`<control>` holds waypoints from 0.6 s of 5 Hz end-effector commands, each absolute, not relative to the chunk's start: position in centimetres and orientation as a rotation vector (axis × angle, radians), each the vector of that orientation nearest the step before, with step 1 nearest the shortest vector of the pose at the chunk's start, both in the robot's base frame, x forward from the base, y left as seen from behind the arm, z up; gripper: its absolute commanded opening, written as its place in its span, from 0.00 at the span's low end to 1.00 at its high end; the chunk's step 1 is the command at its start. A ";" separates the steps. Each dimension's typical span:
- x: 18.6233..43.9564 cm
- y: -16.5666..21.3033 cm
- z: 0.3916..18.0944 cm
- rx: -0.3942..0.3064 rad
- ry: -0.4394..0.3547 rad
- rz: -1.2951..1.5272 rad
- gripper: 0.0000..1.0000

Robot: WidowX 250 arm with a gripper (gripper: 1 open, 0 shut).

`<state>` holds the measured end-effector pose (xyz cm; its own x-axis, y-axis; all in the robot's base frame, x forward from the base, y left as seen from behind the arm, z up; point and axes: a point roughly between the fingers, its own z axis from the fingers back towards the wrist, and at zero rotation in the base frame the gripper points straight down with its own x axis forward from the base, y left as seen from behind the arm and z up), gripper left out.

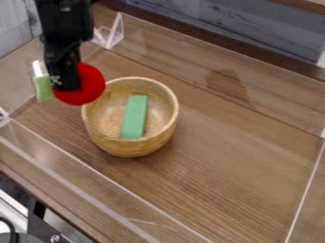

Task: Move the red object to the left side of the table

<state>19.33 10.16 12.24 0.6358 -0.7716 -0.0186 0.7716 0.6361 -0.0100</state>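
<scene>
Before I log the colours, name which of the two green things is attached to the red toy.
The leafy piece, on the toy's left; the green block lies inside the bowl.

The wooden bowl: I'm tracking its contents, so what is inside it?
A flat green block lies inside the wooden bowl. Whatever is directly beneath the block is covered and can't be seen.

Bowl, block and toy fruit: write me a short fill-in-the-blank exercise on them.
The bowl is made of ____.
The block lies ____ the bowl.
The toy fruit is coloured ____, apart from its leafy piece.
The leafy piece is coloured ____.
Missing words: wood; inside; red; green.
</scene>
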 end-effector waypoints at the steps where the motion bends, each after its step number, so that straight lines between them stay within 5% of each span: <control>1: 19.3 9.5 10.8 0.013 0.006 -0.859 0.00; 3: 19.5 8.1 7.4 -0.013 0.011 -0.800 0.00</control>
